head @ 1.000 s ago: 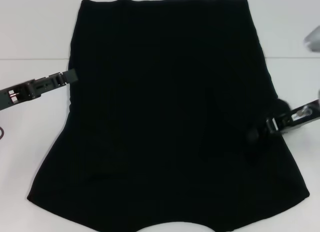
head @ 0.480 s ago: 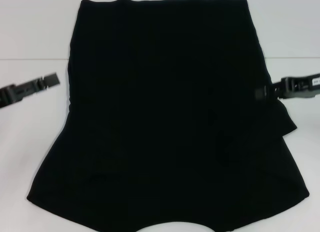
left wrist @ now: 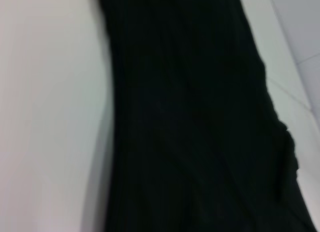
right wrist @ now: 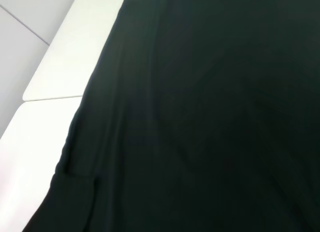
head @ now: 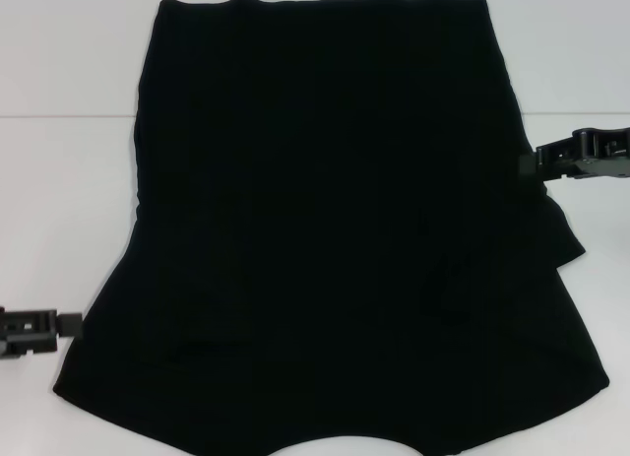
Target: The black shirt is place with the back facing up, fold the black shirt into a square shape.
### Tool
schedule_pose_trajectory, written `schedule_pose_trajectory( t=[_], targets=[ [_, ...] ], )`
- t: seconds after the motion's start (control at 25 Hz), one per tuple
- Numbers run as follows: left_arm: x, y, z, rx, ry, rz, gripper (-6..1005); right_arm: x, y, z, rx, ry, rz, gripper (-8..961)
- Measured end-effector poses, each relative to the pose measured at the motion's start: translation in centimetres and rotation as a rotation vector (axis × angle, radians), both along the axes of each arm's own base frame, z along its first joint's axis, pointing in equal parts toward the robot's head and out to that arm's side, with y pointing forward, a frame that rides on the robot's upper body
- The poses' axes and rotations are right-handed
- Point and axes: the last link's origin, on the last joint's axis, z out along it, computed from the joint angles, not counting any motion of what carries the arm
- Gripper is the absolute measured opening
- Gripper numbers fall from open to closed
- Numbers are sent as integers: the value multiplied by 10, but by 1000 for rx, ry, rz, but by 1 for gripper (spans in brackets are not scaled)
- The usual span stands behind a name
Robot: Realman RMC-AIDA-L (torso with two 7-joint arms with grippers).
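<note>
A: Shirt (head: 335, 229) flat on worktop (head: 59, 200), sleeves already in. Left hand (head: 69, 324) just off near-left corner, right hand (head: 532, 164) at right edge. Open or closed: cannot tell, either.

B: Soft, limp, sags. Pinch near corners, lift together.

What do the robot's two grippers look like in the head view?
Both are black and blocky, built of jointed, ridged segments. The left gripper ends in a squarish tip; the right gripper shows rounded link-like bumps along its top. No cables or markings are discernible.
</note>
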Motion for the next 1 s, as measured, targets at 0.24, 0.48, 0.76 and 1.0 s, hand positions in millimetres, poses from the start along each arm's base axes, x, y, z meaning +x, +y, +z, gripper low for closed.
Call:
schedule_pose_trajectory(
  t=[0.24,0.48,0.76,1.0],
  targets=[
    [-11,-4,-6,-36,56,57,600,2,-1,0,0,-4,1,423],
    [-19,-4,-17,-50,69,106,470,4,-2,0,-1,-6,-2,423],
    [-24,3,-32,-64,102,139,455,8,-3,0,3,-7,-10,422],
    [-25,4,-33,-56,110,145,455,11,-5,0,3,-7,-17,422]
  ],
)
